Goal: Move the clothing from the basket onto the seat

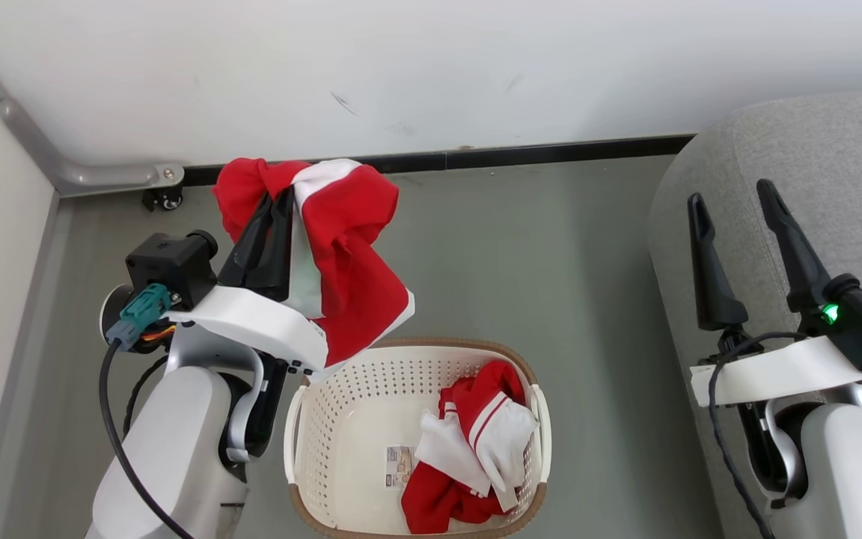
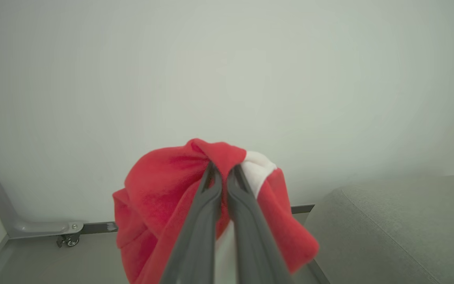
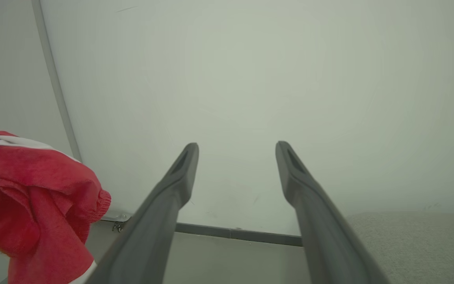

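Gripping clothing (image 1: 349, 247), the left hand (image 1: 279, 196) hangs above the basket (image 1: 416, 345) rim; right hand (image 1: 730, 196) gapes by seat (image 1: 812, 142) edge.

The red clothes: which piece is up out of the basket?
The garment pinched in the left gripper's fingers, held up clear of the basket; the other clothes lie inside it.

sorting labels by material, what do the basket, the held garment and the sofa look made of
Basket: probably moulded plastic, smooth cream, rows of small holes.
Held garment: soft fleece-like fabric, matte, fuzzy nap.
Sofa: likely grey woven upholstery, speckled matte texture.
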{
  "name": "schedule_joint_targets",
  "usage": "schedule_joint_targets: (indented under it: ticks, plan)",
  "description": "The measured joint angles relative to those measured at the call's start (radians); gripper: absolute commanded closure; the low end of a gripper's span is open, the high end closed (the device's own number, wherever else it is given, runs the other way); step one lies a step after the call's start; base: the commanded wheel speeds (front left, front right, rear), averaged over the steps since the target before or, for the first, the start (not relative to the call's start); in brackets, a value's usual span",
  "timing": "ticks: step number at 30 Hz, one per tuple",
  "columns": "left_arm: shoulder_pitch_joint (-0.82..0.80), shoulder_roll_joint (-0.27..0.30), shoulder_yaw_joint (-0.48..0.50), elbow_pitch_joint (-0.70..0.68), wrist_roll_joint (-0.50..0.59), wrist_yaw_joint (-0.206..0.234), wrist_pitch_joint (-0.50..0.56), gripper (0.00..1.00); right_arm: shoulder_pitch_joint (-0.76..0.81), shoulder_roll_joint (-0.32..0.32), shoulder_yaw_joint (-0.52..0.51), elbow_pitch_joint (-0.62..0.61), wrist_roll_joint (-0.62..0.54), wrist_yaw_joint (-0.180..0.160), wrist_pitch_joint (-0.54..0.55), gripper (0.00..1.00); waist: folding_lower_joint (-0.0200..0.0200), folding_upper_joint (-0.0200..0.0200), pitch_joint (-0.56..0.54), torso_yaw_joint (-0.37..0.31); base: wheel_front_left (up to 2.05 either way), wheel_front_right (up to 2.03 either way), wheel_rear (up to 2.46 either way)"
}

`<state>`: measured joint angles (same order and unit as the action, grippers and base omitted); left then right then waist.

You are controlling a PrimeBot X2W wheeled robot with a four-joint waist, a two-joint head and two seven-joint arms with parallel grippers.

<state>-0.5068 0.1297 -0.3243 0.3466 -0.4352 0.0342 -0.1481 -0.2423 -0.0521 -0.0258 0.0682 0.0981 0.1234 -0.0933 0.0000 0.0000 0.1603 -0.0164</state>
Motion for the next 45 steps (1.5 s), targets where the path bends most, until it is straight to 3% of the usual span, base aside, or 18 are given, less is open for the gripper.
schedule_joint_targets:
  ticks: [25,45]
  plan:
    - [0.068,0.016,-0.054,-0.297,-0.013,-0.012,0.126,1.0,0.062,-0.001,0.171,-0.053,0.011,0.0,0.068,0.0,0.0,0.0,-0.014,0.028,0.0,0.0,0.0]
    - [0.141,0.042,-0.056,-0.416,-0.063,-0.009,0.211,1.0,0.101,-0.002,0.293,-0.065,0.021,0.0,0.105,0.0,0.0,0.0,-0.075,0.036,0.0,0.0,0.0]
